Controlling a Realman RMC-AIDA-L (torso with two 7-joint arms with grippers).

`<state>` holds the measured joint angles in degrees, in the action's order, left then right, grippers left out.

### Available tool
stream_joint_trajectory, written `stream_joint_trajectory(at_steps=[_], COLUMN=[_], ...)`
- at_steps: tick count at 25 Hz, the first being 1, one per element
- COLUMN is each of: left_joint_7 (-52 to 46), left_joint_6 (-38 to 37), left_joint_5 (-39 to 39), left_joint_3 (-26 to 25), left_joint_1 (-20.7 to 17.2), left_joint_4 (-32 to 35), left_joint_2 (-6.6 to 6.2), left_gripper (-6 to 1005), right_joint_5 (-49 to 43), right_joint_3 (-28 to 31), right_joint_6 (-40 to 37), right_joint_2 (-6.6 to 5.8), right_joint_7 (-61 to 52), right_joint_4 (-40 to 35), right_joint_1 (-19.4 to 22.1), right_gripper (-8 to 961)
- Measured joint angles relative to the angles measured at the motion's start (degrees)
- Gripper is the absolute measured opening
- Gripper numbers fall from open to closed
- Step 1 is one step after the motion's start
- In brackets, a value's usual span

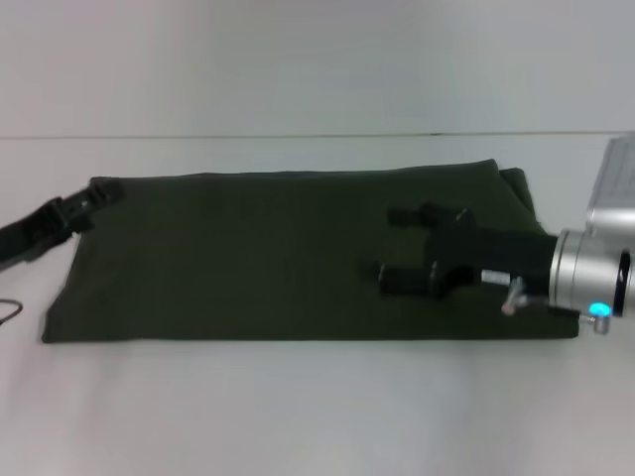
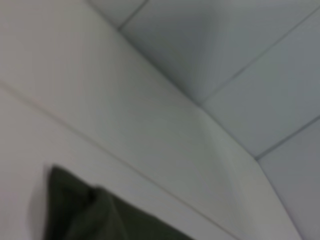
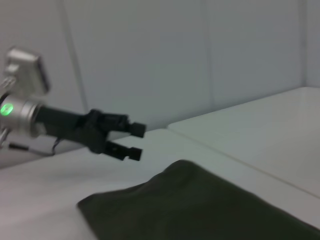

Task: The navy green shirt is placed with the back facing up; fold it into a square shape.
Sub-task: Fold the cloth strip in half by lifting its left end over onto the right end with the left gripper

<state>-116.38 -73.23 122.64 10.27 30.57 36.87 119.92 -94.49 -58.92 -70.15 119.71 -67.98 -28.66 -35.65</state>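
Observation:
The navy green shirt point(image 1: 248, 258) lies flat on the white table point(image 1: 317, 407) as a long dark rectangle, plain side up. My right gripper point(image 1: 392, 246) hovers over its right part, pointing left, fingers point(image 1: 402, 215) apart with nothing between them. My left gripper point(image 1: 107, 190) is at the shirt's far left corner. In the right wrist view the left gripper point(image 3: 136, 141) stands open just beyond the shirt point(image 3: 200, 205), holding nothing. The left wrist view shows only a corner of the shirt point(image 2: 90, 215) on the table.
A thin dark cable point(image 1: 8, 312) lies at the table's left edge. A pale wall point(image 1: 317, 59) rises behind the table. White table surface runs along the front of the shirt.

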Motion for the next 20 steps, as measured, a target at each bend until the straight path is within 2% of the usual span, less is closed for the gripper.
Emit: stream_joint_trajectory(at_steps=[1, 7, 11, 15, 20], left_joint_7=[-3.16, -4.68, -4.62, -4.81, -4.82], left_joint_6=[-3.19, -5.19, -2.02, 4.12, 9.5], left_joint_5=[1.67, 2.42, 3.32, 3.56, 5.5], left_joint_3=[-0.31, 1.18, 2.97, 6.44, 6.61], left_joint_1=[-0.23, 0.52, 1.7, 1.52, 1.02], left_joint_4=[0.5, -1.6, -4.93, -4.84, -3.74], left_joint_2=[-0.47, -0.67, -0.87, -0.54, -0.46], left_gripper=[949, 947, 947, 948, 947], right_joint_5=[-0.01, 0.23, 0.31, 0.42, 0.45], right_joint_3=[-0.43, -0.79, -0.87, -0.92, -0.94], right_joint_6=[-0.17, 1.04, 2.12, 2.18, 2.15], right_joint_2=[0.13, 0.44, 0.44, 0.44, 0.44], right_joint_7=[0.97, 2.52, 2.75, 2.76, 2.77], right_joint_4=[0.19, 2.28, 2.67, 2.81, 2.82], right_joint_1=[0.15, -0.18, -0.36, -0.26, -0.03], right_gripper=[945, 945, 944, 944, 944])
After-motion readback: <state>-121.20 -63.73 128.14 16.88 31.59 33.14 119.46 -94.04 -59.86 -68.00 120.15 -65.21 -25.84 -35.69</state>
